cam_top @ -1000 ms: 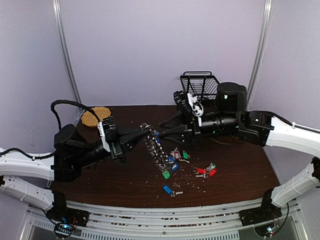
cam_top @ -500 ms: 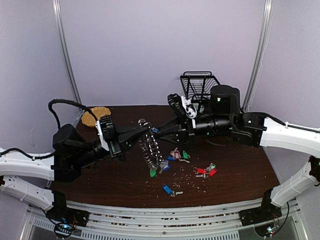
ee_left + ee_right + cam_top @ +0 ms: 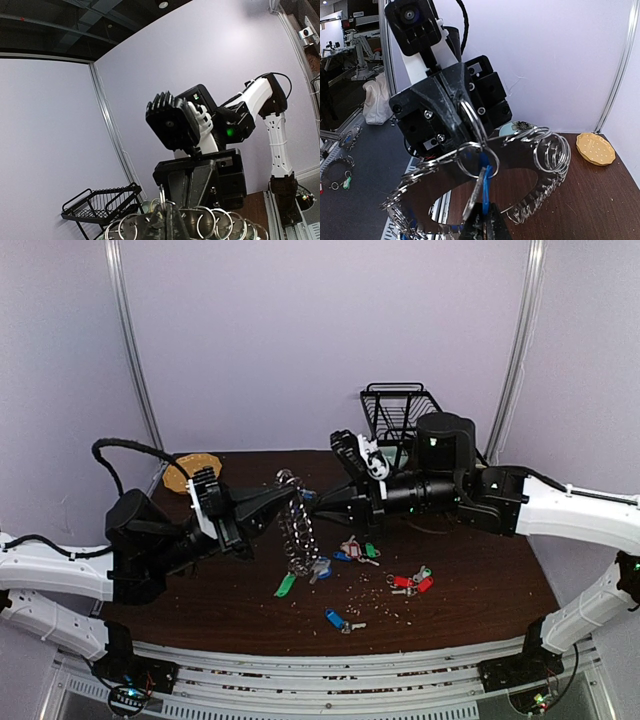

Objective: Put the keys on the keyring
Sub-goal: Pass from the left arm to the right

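The keyring (image 3: 297, 530), a chain of linked silver split rings, hangs from my left gripper (image 3: 289, 491), which is shut on one ring at its top. In the left wrist view the rings (image 3: 216, 222) fan out around the shut left gripper (image 3: 170, 226). My right gripper (image 3: 321, 504) faces it tip to tip, shut on a blue-tagged key (image 3: 486, 185) that hangs from a ring beside the left gripper (image 3: 466, 114). More keys lie on the table: a mixed cluster (image 3: 355, 550), red tags (image 3: 410, 583) and a blue tag (image 3: 338, 620).
A black wire rack (image 3: 400, 410) stands at the back behind the right arm. At the back left lies a yellow round disc (image 3: 190, 472). A flowered plate (image 3: 518, 127) sits behind the chain. Small crumbs dot the dark wooden table (image 3: 480, 570).
The right gripper has closed on the blue-tagged key. Both grippers have shifted left and slightly up with the chain. The green-tagged key at the chain's lower end swung left in the air.
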Motion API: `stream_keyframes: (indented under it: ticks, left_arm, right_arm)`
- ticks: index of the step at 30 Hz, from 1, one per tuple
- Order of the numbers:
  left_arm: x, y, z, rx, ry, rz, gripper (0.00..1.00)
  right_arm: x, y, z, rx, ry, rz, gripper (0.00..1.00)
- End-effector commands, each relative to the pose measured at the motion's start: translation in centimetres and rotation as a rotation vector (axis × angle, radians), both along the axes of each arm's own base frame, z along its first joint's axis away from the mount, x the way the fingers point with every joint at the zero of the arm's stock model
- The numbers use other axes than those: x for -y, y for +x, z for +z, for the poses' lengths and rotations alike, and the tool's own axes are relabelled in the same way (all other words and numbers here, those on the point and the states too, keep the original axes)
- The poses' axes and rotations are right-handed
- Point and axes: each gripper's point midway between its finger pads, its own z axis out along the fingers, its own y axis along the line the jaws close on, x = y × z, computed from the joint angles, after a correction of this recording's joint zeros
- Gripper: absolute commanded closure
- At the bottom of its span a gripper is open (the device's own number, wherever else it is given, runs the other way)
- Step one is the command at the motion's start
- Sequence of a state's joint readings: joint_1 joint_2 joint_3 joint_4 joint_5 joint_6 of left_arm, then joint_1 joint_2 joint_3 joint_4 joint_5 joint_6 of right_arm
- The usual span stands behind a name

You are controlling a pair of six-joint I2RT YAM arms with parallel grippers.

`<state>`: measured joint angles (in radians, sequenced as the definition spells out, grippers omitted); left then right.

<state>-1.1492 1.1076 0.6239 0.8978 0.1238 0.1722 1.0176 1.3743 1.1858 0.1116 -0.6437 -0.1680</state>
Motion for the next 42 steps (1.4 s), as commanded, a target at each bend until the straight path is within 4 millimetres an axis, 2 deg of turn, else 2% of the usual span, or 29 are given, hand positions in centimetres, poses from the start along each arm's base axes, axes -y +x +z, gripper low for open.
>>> stream_keyframes:
  ticks: [1, 10, 11, 13, 16, 18, 22, 26, 32, 38, 42]
  left_arm:
    - [-0.8, -0.8, 3.0, 0.063, -0.124, -0.021, 1.0]
    - [-0.5, -0.8, 3.1, 0.061, -0.154, -0.04, 1.0]
    - [-0.6, -0.8, 3.1, 0.059, -0.156, -0.036, 1.0]
    - [-1.0, -0.7, 3.0, 0.053, -0.157, -0.026, 1.0]
    - [-1.2, -0.6, 2.4, 0.048, -0.131, -0.007, 1.0]
    - [-1.1, -0.5, 2.1, 0.044, -0.116, -0.003, 1.0]
    - [-0.9, -0.6, 1.7, 0.04, -0.102, -0.01, 1.0]
    - [-0.9, -0.6, 1.7, 0.042, -0.101, -0.012, 1.0]
    - [-0.7, -0.6, 1.8, 0.047, -0.09, -0.013, 1.0]
    - [-0.6, -0.7, 1.9, 0.051, -0.088, -0.015, 1.0]
    - [-0.6, -0.9, 1.9, 0.052, -0.091, -0.025, 1.0]
  right_arm:
    - [-0.9, -0.4, -2.0, 0.02, -0.075, -0.008, 1.0]
    - [-2.1, -1.0, -2.3, 0.052, -0.11, 0.02, 1.0]
    - [-2.0, -0.8, -2.2, 0.053, -0.113, 0.006, 0.97]
    - [-1.2, 0.3, -1.7, 0.05, -0.107, -0.061, 0.85]
    - [1.3, 2.4, -0.8, 0.03, -0.077, -0.141, 0.68]
    - [2.9, 3.1, 0.2, 0.035, -0.059, -0.175, 0.62]
    - [4.1, 2.0, 3.1, 0.088, -0.018, -0.127, 0.57]
    - [3.7, 0.3, 5.8, 0.106, 0.05, -0.031, 0.57]
    - [2.3, -1.4, 7.4, 0.103, 0.126, 0.059, 0.64]
    - [0.7, -2.3, 6.5, 0.089, 0.117, 0.113, 0.82]
    - [0.4, -2.3, 5.9, 0.078, 0.104, 0.113, 0.84]
